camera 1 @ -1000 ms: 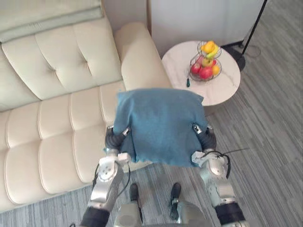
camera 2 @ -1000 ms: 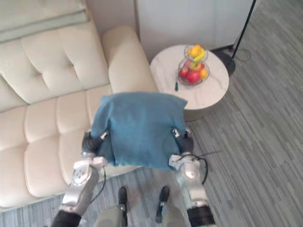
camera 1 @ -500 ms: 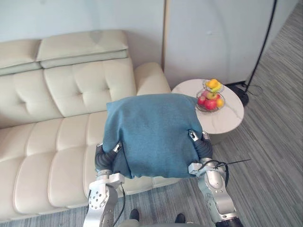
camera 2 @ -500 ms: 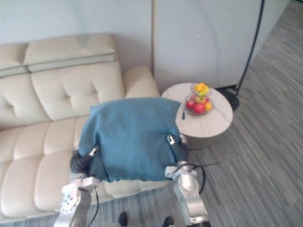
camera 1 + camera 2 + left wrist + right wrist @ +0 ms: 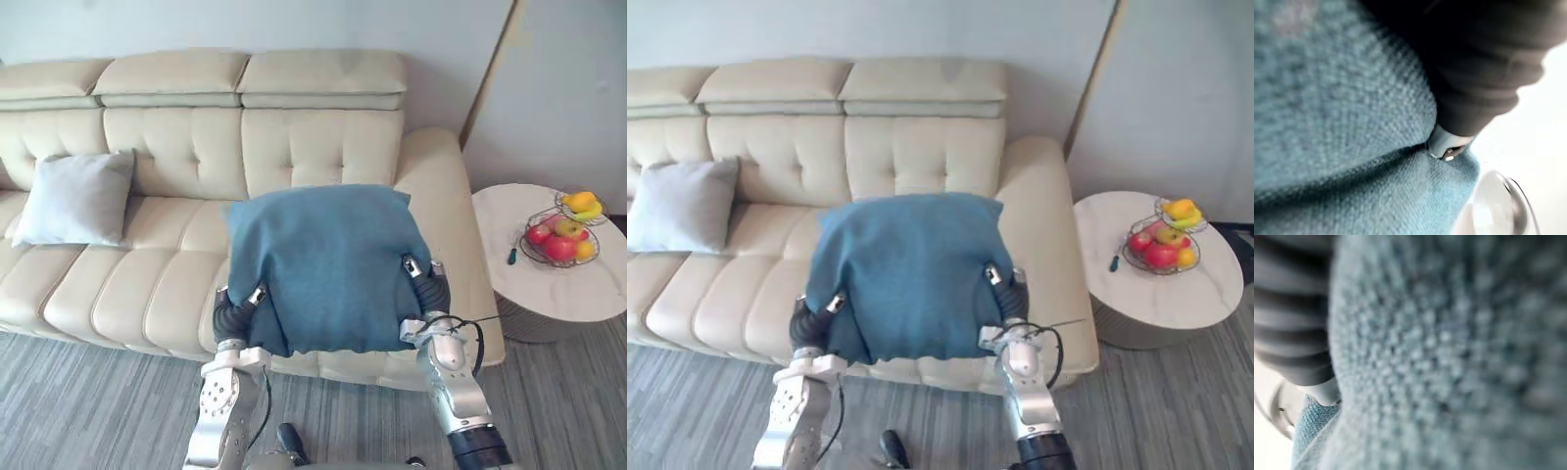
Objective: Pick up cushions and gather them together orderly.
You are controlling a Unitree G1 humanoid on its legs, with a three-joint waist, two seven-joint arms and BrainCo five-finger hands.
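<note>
Fingers of both hands pinch the blue cushion (image 5: 328, 264), a metal tip of each hand showing on its near face. The left hand (image 5: 235, 311) and right hand (image 5: 432, 292) show as dark ribbed covers at its lower corners, with the cushion raised before the sofa's (image 5: 196, 147) right seats. A grey cushion (image 5: 76, 196) leans on the sofa's backrest further left — that end is cut off.

a cream tufted sofa (image 5: 313, 147) runs along the wall in front of me. to my right, just beside its arm, stands a round white table (image 5: 549, 294). on it sit a wire basket (image 5: 560, 235) of fruit and a small tool (image 5: 511, 256). grey striped floor (image 5: 78, 392) lies below.
</note>
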